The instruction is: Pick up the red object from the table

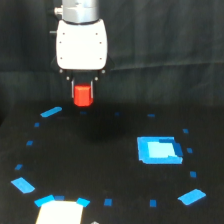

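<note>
one gripper (83, 90) clenched on one red object (83, 95), lifted clear of table (100, 165), one big blue rectangle (159, 150), many small blue tape marks (51, 112)

The picture is soft and a little blurred everywhere; edges are not sharp. The scene is dim and the black table (100, 165) swallows detail. The white body above the gripper (83, 96) is bright, almost overexposed. Far below it, a white patch (59, 212) glares. The blue rectangle (159, 150) glows strongly.
</note>
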Robot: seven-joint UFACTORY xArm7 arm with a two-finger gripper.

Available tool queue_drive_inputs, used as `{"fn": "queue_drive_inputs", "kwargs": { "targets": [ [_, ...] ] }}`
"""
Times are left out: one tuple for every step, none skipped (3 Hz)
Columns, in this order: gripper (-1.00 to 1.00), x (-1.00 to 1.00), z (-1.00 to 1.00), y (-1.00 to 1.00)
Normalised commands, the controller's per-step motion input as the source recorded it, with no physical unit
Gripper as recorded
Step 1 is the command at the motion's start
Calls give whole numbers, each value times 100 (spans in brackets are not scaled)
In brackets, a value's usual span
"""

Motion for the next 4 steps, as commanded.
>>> {"fn": "queue_drive_inputs", "kwargs": {
  "targets": [
    [-100, -7, -3, -26],
    [-100, -14, -10, -70],
    [-100, -8, -41, -26],
    [-100, -25, 9, -16]
  ]
}}
